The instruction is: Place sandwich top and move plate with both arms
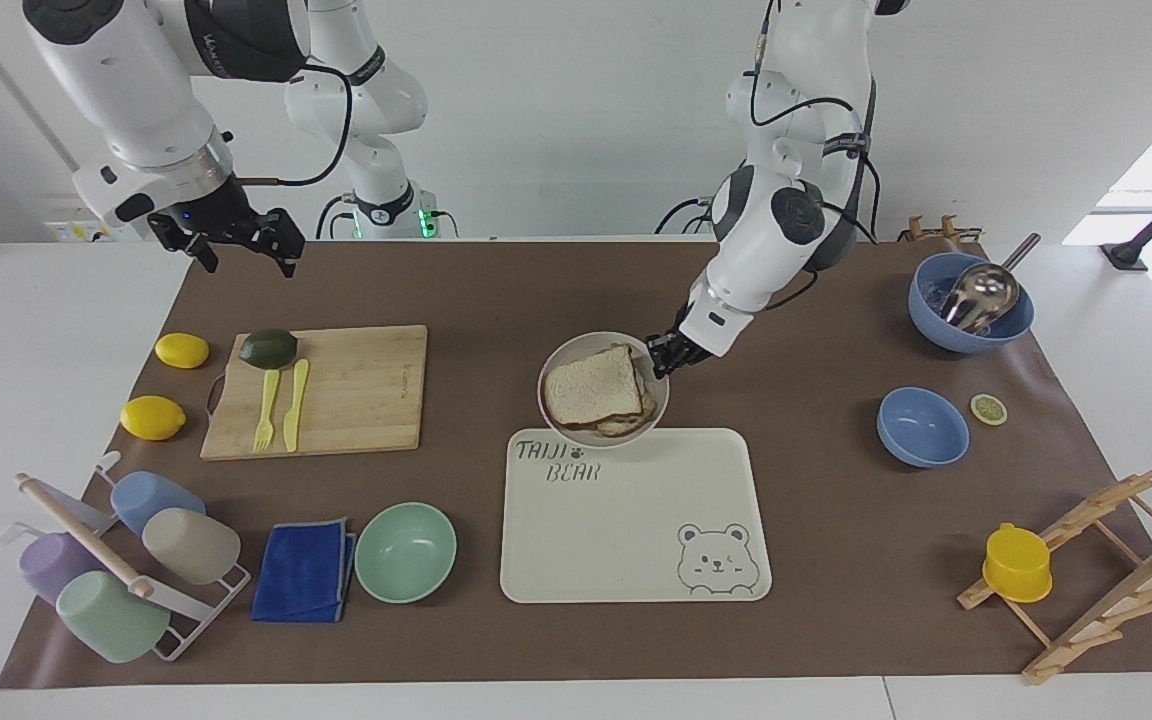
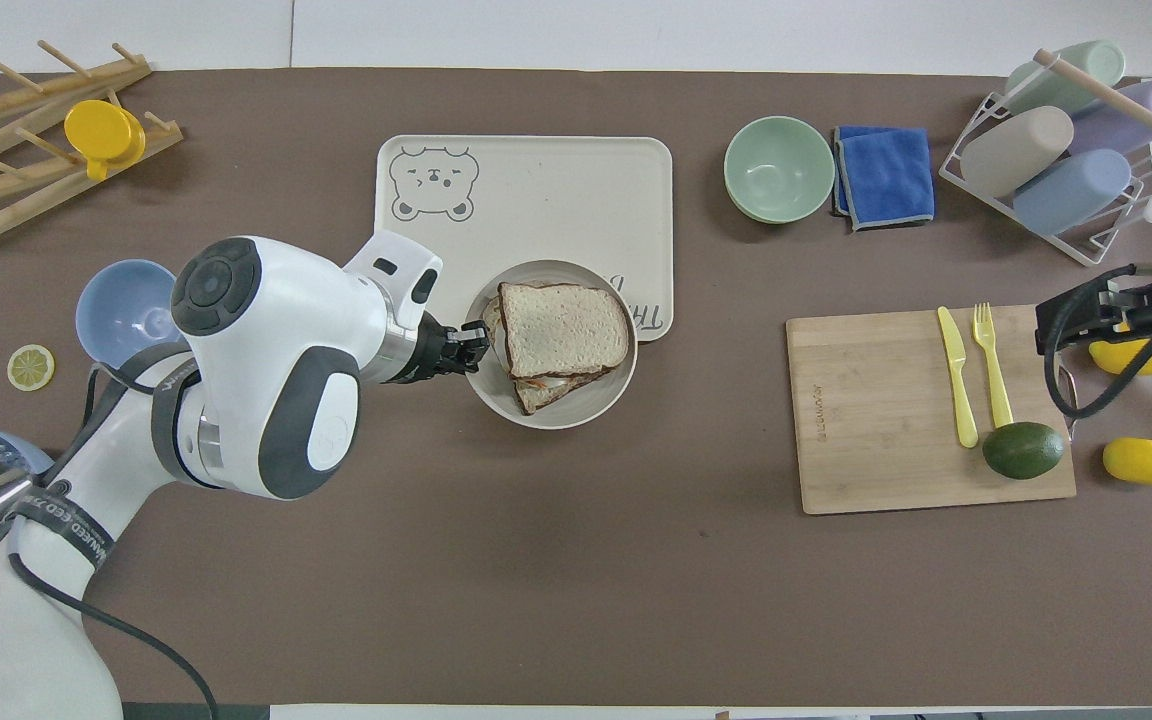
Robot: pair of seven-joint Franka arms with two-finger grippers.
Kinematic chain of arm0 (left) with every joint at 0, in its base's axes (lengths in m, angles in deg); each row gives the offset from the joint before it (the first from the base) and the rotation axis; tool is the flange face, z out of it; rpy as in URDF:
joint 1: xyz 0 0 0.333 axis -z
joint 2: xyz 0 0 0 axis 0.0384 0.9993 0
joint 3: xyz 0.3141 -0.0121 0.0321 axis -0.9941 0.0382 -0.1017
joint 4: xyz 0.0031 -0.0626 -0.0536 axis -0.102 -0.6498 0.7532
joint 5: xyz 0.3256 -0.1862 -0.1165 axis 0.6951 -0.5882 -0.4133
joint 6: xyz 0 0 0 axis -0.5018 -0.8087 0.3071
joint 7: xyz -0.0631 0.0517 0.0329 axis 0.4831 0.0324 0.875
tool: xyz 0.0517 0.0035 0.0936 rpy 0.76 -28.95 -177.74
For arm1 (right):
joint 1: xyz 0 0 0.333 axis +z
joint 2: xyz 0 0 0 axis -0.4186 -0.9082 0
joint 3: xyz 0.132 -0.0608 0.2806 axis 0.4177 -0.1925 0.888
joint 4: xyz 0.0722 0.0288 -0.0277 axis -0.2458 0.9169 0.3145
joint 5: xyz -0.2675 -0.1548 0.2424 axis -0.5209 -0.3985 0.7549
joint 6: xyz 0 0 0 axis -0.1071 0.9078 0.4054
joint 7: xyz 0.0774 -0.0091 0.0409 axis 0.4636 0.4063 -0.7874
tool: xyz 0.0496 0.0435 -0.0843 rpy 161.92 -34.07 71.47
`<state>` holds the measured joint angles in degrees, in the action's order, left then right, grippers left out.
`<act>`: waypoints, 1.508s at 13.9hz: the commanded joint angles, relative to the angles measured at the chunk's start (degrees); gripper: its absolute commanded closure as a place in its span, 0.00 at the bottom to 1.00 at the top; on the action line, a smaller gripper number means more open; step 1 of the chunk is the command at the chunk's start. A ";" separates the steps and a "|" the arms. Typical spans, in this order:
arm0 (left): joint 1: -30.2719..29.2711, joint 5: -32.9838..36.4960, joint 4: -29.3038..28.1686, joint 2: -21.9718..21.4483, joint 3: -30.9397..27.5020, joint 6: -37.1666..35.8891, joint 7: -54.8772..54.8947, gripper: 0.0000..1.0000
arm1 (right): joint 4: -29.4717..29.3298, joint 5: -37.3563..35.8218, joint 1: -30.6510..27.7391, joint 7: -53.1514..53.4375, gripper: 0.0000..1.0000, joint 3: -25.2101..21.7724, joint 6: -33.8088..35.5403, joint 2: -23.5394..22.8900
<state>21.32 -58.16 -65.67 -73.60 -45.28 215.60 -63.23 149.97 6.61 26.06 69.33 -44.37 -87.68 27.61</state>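
Observation:
The sandwich top (image 1: 593,388) lies flat on the lower slices on the small round plate (image 1: 558,364). My left gripper (image 1: 664,352) is shut on the plate's rim at the left arm's end and holds the plate above the bear tray's (image 1: 636,530) edge nearest the robots. In the overhead view the plate (image 2: 576,415) with the sandwich top (image 2: 564,328) covers the tray's (image 2: 536,190) lettered corner, and the left gripper (image 2: 471,345) is beside it. My right gripper (image 1: 248,262) is open and empty, waiting in the air toward the right arm's end; it also shows in the overhead view (image 2: 1086,325).
A cutting board (image 1: 336,390) holds an avocado (image 1: 268,347), a fork and a knife; two lemons (image 1: 152,417) lie beside it. A mint bowl (image 1: 405,551), blue cloth and cup rack (image 1: 116,560) stand farther out. Two blue bowls (image 1: 922,427) and a wooden rack (image 1: 1106,560) are toward the left arm's end.

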 commanded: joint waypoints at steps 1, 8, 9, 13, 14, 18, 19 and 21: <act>-2.76 -1.67 11.25 8.41 0.20 -3.27 1.18 1.00 | -0.27 2.04 -1.05 -1.54 0.00 0.44 -0.14 -0.14; -4.53 -1.05 18.31 17.12 0.03 0.41 1.17 1.00 | -0.71 1.86 -0.70 -1.63 0.00 0.62 -0.23 -0.31; -4.62 -0.79 18.31 18.00 0.03 0.85 1.18 1.00 | -0.71 1.86 -0.70 -1.63 0.00 0.62 -0.32 -0.31; -5.24 -0.70 17.87 18.27 -0.06 3.84 1.96 1.00 | -0.80 1.86 -0.61 -1.63 0.00 0.62 -0.41 -0.40; -5.41 -0.70 17.70 18.27 -0.06 3.67 3.97 1.00 | -0.80 1.78 -0.61 -1.63 0.00 0.62 -0.41 -0.40; -6.03 -0.79 17.08 18.18 -0.15 3.23 8.03 0.00 | -0.89 1.43 -0.52 -1.63 0.00 0.70 -0.32 -0.40; -6.46 -0.70 17.08 18.01 -0.15 2.62 8.47 0.00 | -0.89 1.34 -0.43 -1.54 0.00 0.71 -0.41 -0.40; -8.30 -0.79 17.43 16.87 -0.41 -0.01 11.36 0.00 | -0.89 1.42 -0.43 -1.54 0.00 0.71 -0.41 -0.40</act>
<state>15.12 -58.25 -49.07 -55.67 -45.65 218.58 -55.34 149.69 6.67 26.14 69.33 -43.91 -87.68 27.61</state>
